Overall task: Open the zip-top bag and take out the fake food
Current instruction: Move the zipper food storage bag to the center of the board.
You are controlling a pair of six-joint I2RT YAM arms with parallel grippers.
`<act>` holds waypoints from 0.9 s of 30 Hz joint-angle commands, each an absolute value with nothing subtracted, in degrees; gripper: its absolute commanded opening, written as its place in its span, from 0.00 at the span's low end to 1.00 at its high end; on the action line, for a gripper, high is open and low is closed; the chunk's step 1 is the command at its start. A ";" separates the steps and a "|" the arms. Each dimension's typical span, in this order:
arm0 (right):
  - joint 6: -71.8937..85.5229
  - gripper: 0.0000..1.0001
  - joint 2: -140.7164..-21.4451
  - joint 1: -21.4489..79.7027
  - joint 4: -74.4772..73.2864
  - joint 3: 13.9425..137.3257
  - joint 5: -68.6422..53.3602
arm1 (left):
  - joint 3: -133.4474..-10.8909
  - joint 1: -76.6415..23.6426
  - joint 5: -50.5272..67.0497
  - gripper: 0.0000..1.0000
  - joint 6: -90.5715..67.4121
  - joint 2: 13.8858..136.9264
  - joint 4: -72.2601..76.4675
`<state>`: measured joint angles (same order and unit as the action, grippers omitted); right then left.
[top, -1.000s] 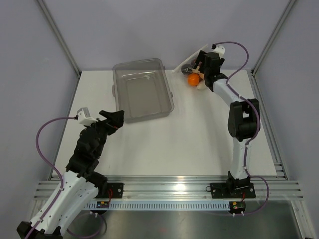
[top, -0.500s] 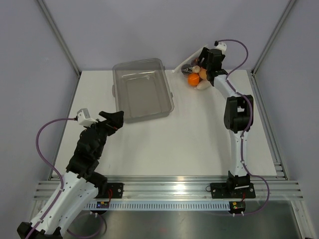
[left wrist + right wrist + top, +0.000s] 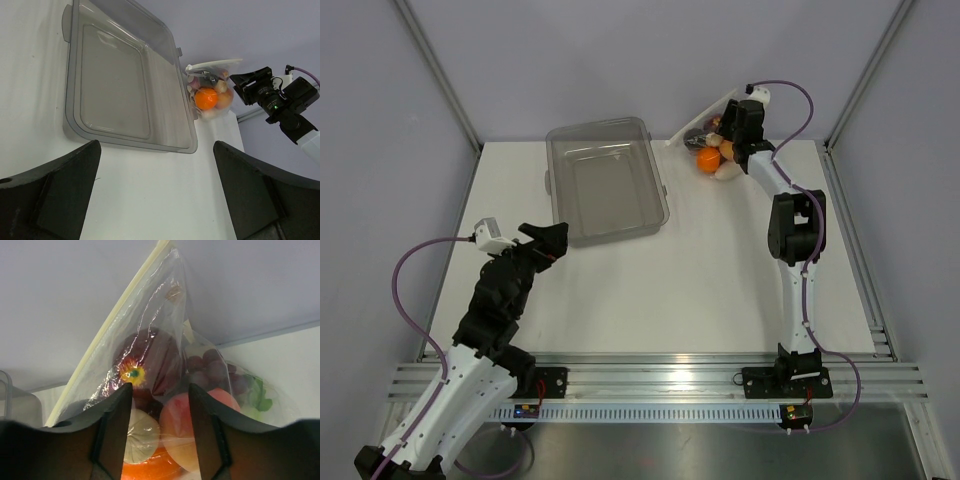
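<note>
A: Counts to be entered first.

B: Two tools, one clear bin (image 3: pixel 605 190) and one zip-top bag (image 3: pixel 712 128) are logged on the white bench (image 3: pixel 700 290). The bag is found at the upper right of the overhead frame, at the bench's far edge. It lies right of the bin and apart from it.

A: Contents?

B: The fake food (image 3: pixel 195 415) is seen inside the bag. At least six pieces are counted in the right wrist view: one dark red, one grape cluster, one peach, one pale, one orange and one green. From overhead the orange, two paler pieces and some darker ones are made out.

A: Tools?

B: The left tool (image 3: pixel 550 240) is held wide open at centre left of the overhead frame. The right tool (image 3: pixel 161 390) is set with both fingers in front of the bag. Whether the bag is pinched cannot be told.
</note>
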<state>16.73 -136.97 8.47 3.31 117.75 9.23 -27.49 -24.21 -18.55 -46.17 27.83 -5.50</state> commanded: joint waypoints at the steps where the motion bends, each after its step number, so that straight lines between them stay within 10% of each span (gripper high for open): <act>1: 15.64 0.54 -137.28 8.61 3.87 121.11 7.12 | -27.33 -24.08 -19.86 0.99 -46.32 27.77 -2.90; 9: 16.70 0.45 -137.98 8.61 2.03 122.25 4.75 | -27.60 -24.08 -20.04 0.99 -46.58 28.21 -3.43; 16: 16.96 0.62 -139.48 8.61 0.26 124.62 4.48 | -27.77 -24.08 -19.87 0.99 -46.76 28.39 -3.52; 27: 16.96 0.21 -139.40 8.61 -1.32 123.75 4.21 | -27.95 -24.08 -19.69 0.99 -46.84 28.48 -3.69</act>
